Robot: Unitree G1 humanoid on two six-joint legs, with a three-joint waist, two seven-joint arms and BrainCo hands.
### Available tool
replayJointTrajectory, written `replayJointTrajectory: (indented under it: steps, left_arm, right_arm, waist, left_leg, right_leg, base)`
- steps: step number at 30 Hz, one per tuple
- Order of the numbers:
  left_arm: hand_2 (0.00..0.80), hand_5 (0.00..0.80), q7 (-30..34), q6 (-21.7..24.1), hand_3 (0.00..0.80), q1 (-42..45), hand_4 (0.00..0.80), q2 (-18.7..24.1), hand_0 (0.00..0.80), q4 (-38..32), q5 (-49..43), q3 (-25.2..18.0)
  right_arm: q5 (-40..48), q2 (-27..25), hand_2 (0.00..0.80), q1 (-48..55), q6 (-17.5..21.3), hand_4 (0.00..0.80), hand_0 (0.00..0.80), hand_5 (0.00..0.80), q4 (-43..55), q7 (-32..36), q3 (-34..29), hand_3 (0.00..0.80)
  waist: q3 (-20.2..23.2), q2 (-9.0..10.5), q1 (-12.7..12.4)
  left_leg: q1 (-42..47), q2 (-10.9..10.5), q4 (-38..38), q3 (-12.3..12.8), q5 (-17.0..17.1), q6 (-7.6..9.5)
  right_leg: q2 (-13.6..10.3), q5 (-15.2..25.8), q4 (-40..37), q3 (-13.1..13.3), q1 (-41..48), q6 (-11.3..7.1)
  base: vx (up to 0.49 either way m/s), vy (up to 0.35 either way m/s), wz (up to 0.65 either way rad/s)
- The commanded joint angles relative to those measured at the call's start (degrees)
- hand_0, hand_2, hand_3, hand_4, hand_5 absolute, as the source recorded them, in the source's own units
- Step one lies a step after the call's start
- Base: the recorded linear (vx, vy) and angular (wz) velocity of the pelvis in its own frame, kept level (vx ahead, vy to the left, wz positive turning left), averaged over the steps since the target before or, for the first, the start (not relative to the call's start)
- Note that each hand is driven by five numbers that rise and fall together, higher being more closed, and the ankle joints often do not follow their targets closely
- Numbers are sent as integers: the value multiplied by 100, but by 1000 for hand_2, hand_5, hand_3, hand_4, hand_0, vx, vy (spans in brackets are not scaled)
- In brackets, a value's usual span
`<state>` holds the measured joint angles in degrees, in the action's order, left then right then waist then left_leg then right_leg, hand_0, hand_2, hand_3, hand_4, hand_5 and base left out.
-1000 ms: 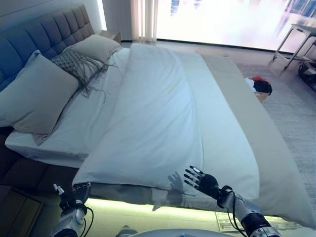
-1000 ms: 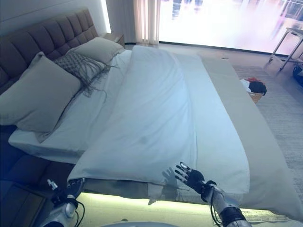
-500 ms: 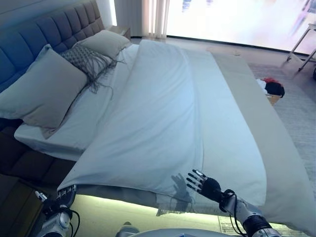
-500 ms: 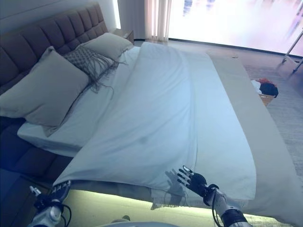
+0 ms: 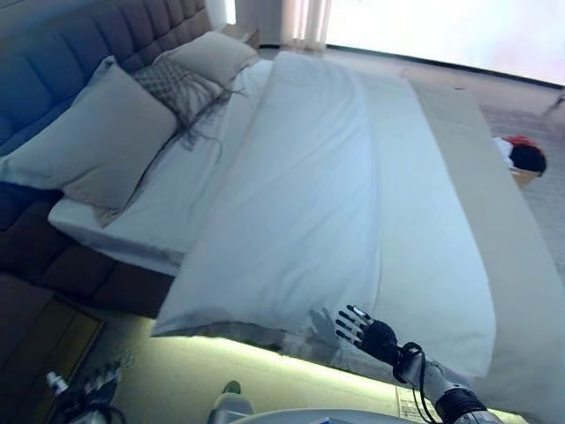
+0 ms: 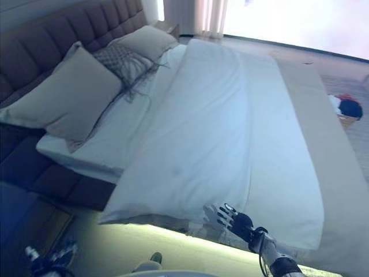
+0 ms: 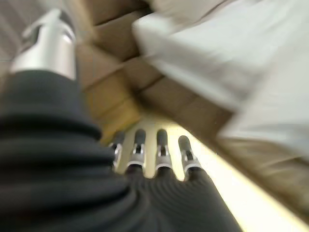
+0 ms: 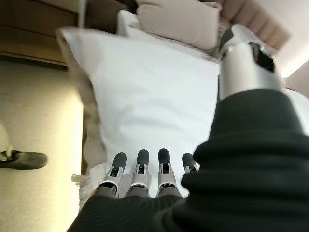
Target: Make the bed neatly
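Observation:
A white duvet [image 5: 300,194] lies folded lengthwise along the middle of the bed, leaving bare sheet [image 5: 168,203] on the headboard side. At the head end are a large beige pillow [image 5: 97,141], a fringed patterned cushion [image 5: 177,84] and a second pillow [image 5: 212,55]. My right hand [image 5: 375,334] is open with its fingers spread at the duvet's near hem, holding nothing; its wrist view shows straight fingers [image 8: 140,169] pointing at the duvet [image 8: 154,96]. My left hand [image 5: 88,389] hangs low by the floor, left of the duvet's near corner, with its fingers [image 7: 159,150] straight and empty.
A beige bedspread [image 5: 503,221] covers the bed's right side. The tufted headboard [image 5: 53,71] stands at the upper left. A lit strip [image 5: 265,367] runs under the bed frame. A wooden nightstand [image 5: 44,336] sits at the lower left, and a basket of clothes [image 5: 525,159] on the floor at right.
The whole view has shifted, so the camera moved. My left hand has dropped lower and away from the duvet's near corner. The right hand stays open at the hem.

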<state>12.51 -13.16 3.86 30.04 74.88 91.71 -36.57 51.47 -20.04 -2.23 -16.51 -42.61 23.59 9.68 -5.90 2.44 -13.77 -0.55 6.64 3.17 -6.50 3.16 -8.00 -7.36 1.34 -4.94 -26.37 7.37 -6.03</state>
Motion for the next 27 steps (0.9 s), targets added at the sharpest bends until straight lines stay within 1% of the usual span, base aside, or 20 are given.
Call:
replayJointTrajectory:
  steps: [1, 3, 5, 7, 10, 12, 13, 14, 15, 16, 17, 19, 22, 24, 25, 27]
  left_arm:
    - [0, 0, 178, 92, 0, -45, 0, 265, 0, 288, -1294, 278]
    - [0, 0, 231, 97, 0, -92, 0, 153, 0, 284, -1555, 496]
    - [0, 0, 290, 12, 0, -143, 0, 25, 0, 309, -1249, 668]
    - [0, 0, 330, 51, 0, -73, 0, -178, 0, 288, -1302, 760]
    - [0, 0, 282, 250, 0, -15, 0, -431, 0, 284, -1618, 936]
    - [0, 0, 245, 393, 0, 19, 0, -508, 0, 342, -1922, 1027]
    - [0, 0, 137, 617, 0, 53, 0, -569, 0, 395, -2368, 1167]
    - [0, 0, 40, 855, 0, 73, 0, -608, 0, 436, -3130, 1282]
    - [0, 0, -135, 1103, 0, 67, 0, -637, 0, 493, -3750, 1523]
    - [0, 0, -174, 1170, 0, 30, 0, -662, 0, 509, -4181, 1777]
    - [0, 0, -315, 1223, 0, -7, 0, -693, 0, 502, -4393, 2088]
    - [0, 0, -488, 1256, 0, -41, 0, -725, 0, 486, -5088, 2456]
    - [0, 0, -754, 1312, 0, -108, 0, -724, 0, 475, -5839, 2999]
    - [0, 0, -741, 1252, 0, -161, 0, -729, 0, 449, -6180, 3202]
    - [0, 0, -814, 1199, 0, -227, 0, -745, 0, 417, -6316, 3379]
    - [0, 0, -866, 1105, 0, -283, 0, -757, 0, 376, -6353, 3496]
  right_arm:
    - [415, 176, 0, -352, 215, 0, 0, 0, 158, 102, -74, 0]
    - [464, 144, 0, -374, 186, 0, 0, 0, 223, 78, -70, 0]
    - [457, 137, 0, -416, 189, 0, 0, 0, 188, 144, -113, 0]
    - [468, 175, 0, -488, 248, 0, 0, 0, 128, 196, -145, 0]
    - [502, 258, 0, -563, 247, 0, 0, 0, 220, 126, -154, 0]
    - [510, 276, 0, -579, 211, 0, 0, 0, 274, 100, -140, 0]
    - [489, 275, 0, -578, 151, 0, 0, 0, 327, 73, -124, 0]
    - [455, 268, 0, -565, 121, 0, 0, 0, 346, 84, -118, 0]
    - [395, 266, 0, -547, 98, 0, 0, 0, 353, 102, -103, 0]
    - [365, 240, 0, -525, 51, 0, 0, 0, 398, 82, -85, 0]
    - [329, 205, 0, -509, 3, 0, 0, 0, 441, 53, -67, 0]
    - [66, 83, 0, -449, -89, 0, 0, 0, 392, 175, -84, 0]
    - [-264, -47, 0, -455, -204, 0, 0, 0, 165, 322, -82, 0]
    - [-406, -96, 0, -465, -256, 0, 0, 0, 31, 400, -85, 0]
    - [-632, -122, 0, -470, -244, 0, 0, 0, -135, 467, -63, 0]
    - [-796, -130, 0, -476, -154, 0, 0, 0, -386, 530, -25, 0]
  waist:
    - [-379, 339, -212]
    - [-437, 342, -202]
    - [-470, 334, -205]
    - [-504, 333, -238]
    - [-510, 356, -245]
    - [-469, 368, -224]
    - [-417, 368, -190]
    - [-373, 361, -163]
    - [-321, 354, -122]
    - [-269, 344, -87]
    - [-223, 331, -36]
    - [-105, 270, 96]
    - [19, 200, 280]
    - [87, 185, 369]
    - [144, 153, 455]
    - [197, 95, 515]
  left_leg:
    - [-108, -98, 10, 251, -196, 318]
    - [-136, -97, 14, 262, -179, 326]
    - [-144, -96, 43, 265, -163, 333]
    - [-169, -107, 53, 245, -156, 333]
    - [-148, -104, 95, 266, -141, 340]
    - [-117, -98, 104, 302, -146, 336]
    - [-78, -98, 112, 332, -155, 338]
    - [-52, -99, 118, 356, -162, 338]
    - [-22, -99, 125, 395, -166, 343]
    - [7, -97, 132, 446, -164, 348]
    - [36, -97, 140, 505, -163, 358]
    - [116, -97, 159, 660, -170, 368]
    - [236, -92, 183, 869, -184, 375]
    - [255, -99, 183, 968, -177, 381]
    - [298, -97, 183, 1063, -180, 377]
    - [352, -104, 183, 1142, -181, 374]
  right_leg:
    - [-604, -45, 441, 139, -172, -316]
    - [-602, -9, 425, 145, -199, -325]
    - [-607, 17, 416, 131, -206, -332]
    - [-608, 47, 389, 124, -229, -330]
    - [-602, 89, 349, 110, -227, -341]
    - [-595, 117, 312, 112, -210, -347]
    - [-589, 131, 288, 126, -198, -351]
    - [-583, 140, 271, 143, -195, -352]
    - [-584, 153, 258, 156, -191, -356]
    - [-590, 178, 249, 172, -196, -364]
    - [-597, 208, 226, 192, -192, -373]
    - [-610, 263, 179, 268, -191, -389]
    - [-619, 379, 94, 373, -209, -421]
    - [-629, 440, 56, 428, -239, -434]
    - [-628, 480, 33, 484, -248, -447]
    - [-624, 523, 11, 568, -258, -453]
  base:
    - [-93, -52, 31]
    - [-80, -30, 21]
    - [-65, -16, 3]
    - [-71, -28, 1]
    - [-52, -41, 1]
    - [-12, -19, 0]
    - [0, 0, 0]
    - [0, 0, 0]
    - [0, 0, 0]
    - [-4, -21, -8]
    - [-3, -18, -12]
    - [-14, -17, -18]
    - [-27, -53, -28]
    - [-37, -85, -38]
    - [-41, -94, -40]
    - [-26, -75, -38]
